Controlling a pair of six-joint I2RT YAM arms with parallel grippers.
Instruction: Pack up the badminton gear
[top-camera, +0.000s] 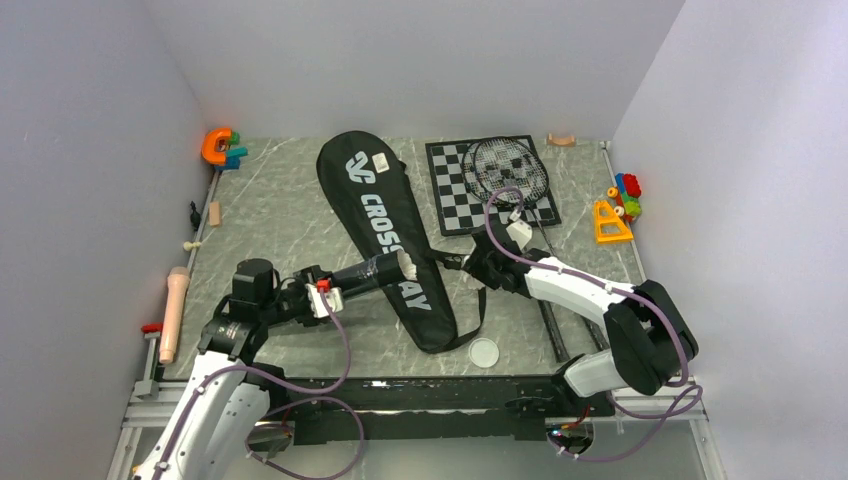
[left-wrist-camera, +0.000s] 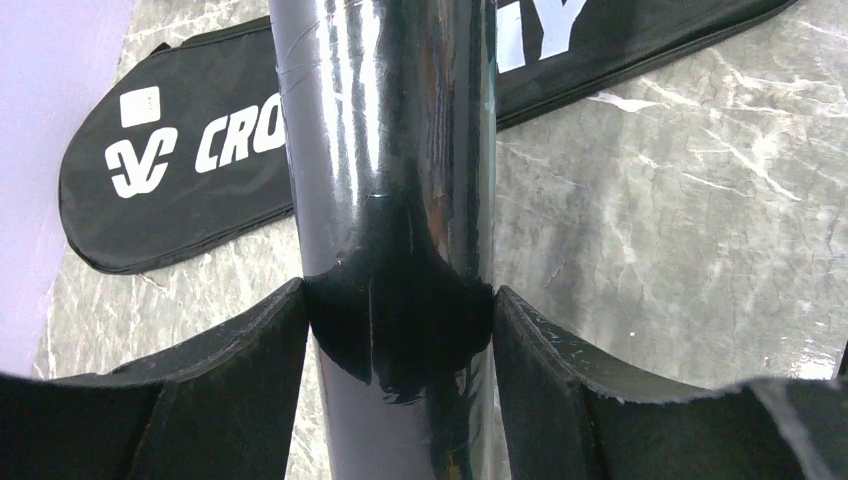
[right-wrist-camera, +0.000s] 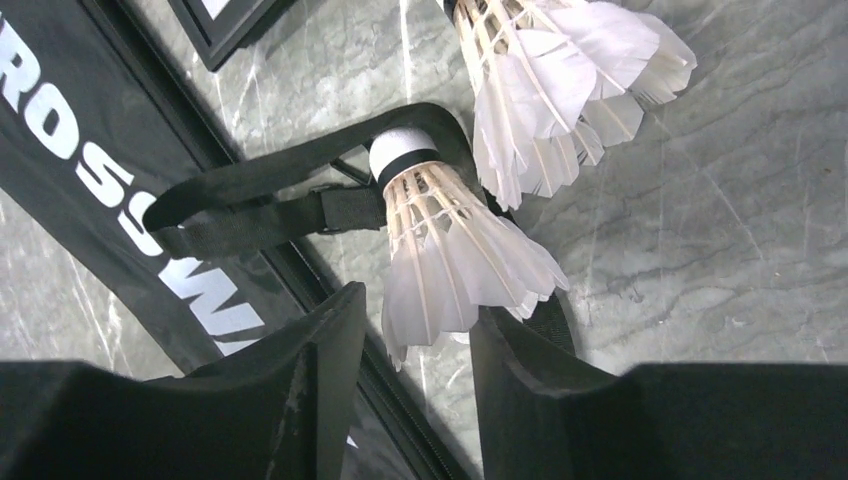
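My left gripper (left-wrist-camera: 400, 340) is shut on the long dark tube (left-wrist-camera: 385, 150), holding it tilted above the table; its open end (top-camera: 408, 264) shows white feathers over the black CROSSWAY bag (top-camera: 392, 235). The tube's white round lid (top-camera: 484, 352) lies near the front edge. A white feather shuttlecock (right-wrist-camera: 450, 250) lies on the bag's strap (right-wrist-camera: 260, 215), and its skirt reaches between the fingers of my open right gripper (right-wrist-camera: 415, 340). The right finger touches the feathers; the left stands off. Another shuttlecock (right-wrist-camera: 560, 80) lies beyond. A racket head (top-camera: 508, 168) rests on the chessboard (top-camera: 455, 195).
An orange toy (top-camera: 220, 147) sits in the back left corner and colourful blocks (top-camera: 620, 205) lie by the right wall. A wooden stick (top-camera: 176, 310) lies along the left edge. A thin black shaft (top-camera: 553, 330) runs under my right arm.
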